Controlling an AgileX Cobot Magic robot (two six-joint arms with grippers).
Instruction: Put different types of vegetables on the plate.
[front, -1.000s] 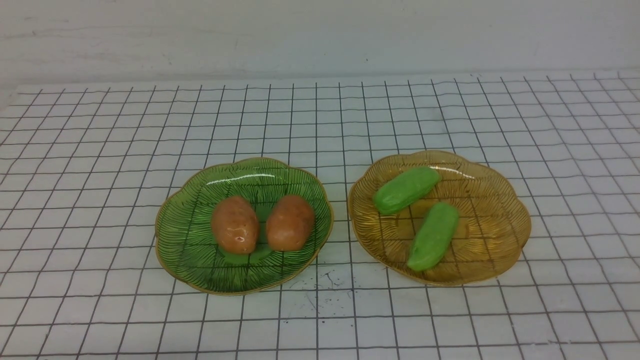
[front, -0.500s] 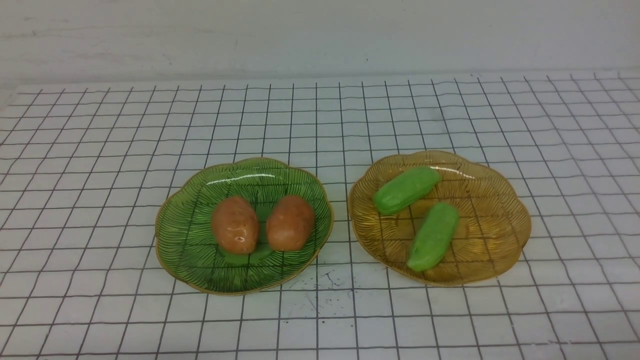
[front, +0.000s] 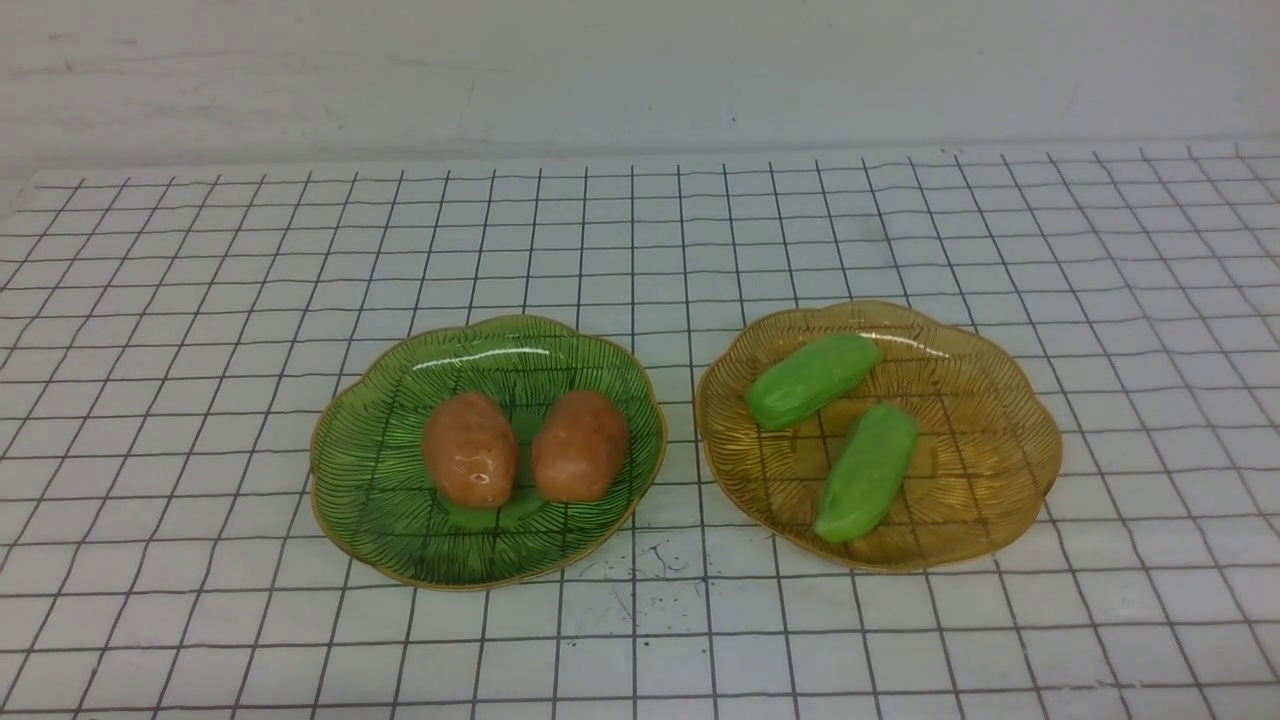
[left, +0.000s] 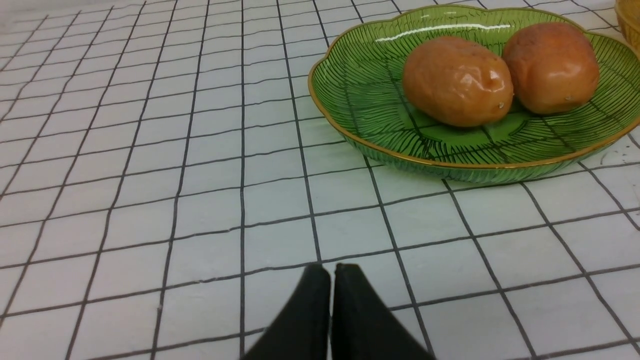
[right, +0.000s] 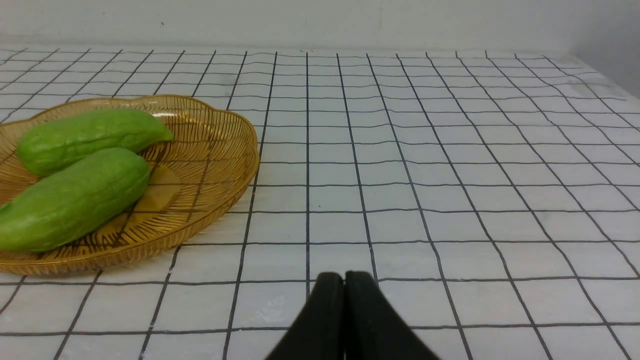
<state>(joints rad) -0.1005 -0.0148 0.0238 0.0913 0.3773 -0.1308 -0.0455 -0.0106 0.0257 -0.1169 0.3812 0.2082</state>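
A white cloth with a black grid (front: 200, 300) covers the surface, slightly wrinkled so the lines waver. Black scuff marks (front: 650, 565) lie toward its near edge at the middle. A pale wall (front: 640, 70) rises behind its far edge.

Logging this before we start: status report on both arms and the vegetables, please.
Left gripper and right gripper: jaws shut, empty. Two potatoes on green plate, two cucumbers on amber plate. Nothing in the way.

Two plain black tapered fingertips on the left gripper (left: 331, 272) (likewise the right gripper (right: 344, 280)), smooth and matte
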